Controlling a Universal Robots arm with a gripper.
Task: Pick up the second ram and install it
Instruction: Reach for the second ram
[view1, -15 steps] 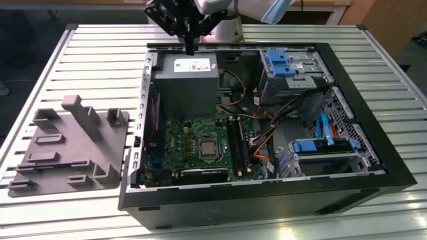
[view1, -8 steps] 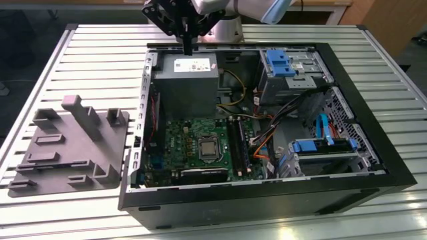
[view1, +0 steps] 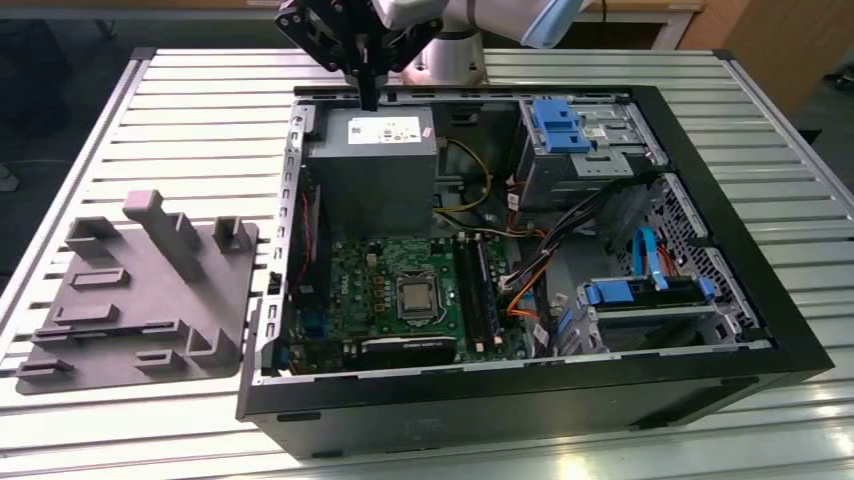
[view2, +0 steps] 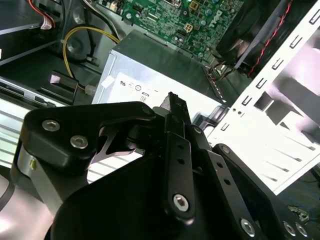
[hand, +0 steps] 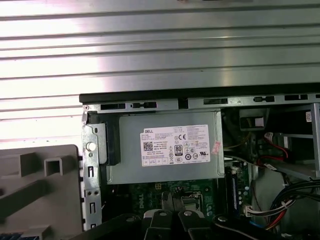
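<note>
My gripper (view1: 370, 97) hangs over the rear edge of the open computer case (view1: 534, 400), just above the grey power supply (view1: 374, 160). Its jaws stand pressed together, and I see nothing between them in either wrist view (view2: 172, 100) (hand: 173, 200). The black memory slots (view1: 475, 290) run along the green motherboard (view1: 387, 280), well away from the gripper. On the pale grey moulded tray (view1: 134, 290), a dark narrow strip (view1: 118, 328) lies in a groove. I cannot tell whether that strip is the second ram.
The case lies on a slatted metal table (view1: 160, 120). Inside it are blue drive brackets (view1: 558, 125), orange and yellow cables (view1: 523, 290) and a processor socket (view1: 418, 297). A tall post rises from the tray to the exterior view's left of the case.
</note>
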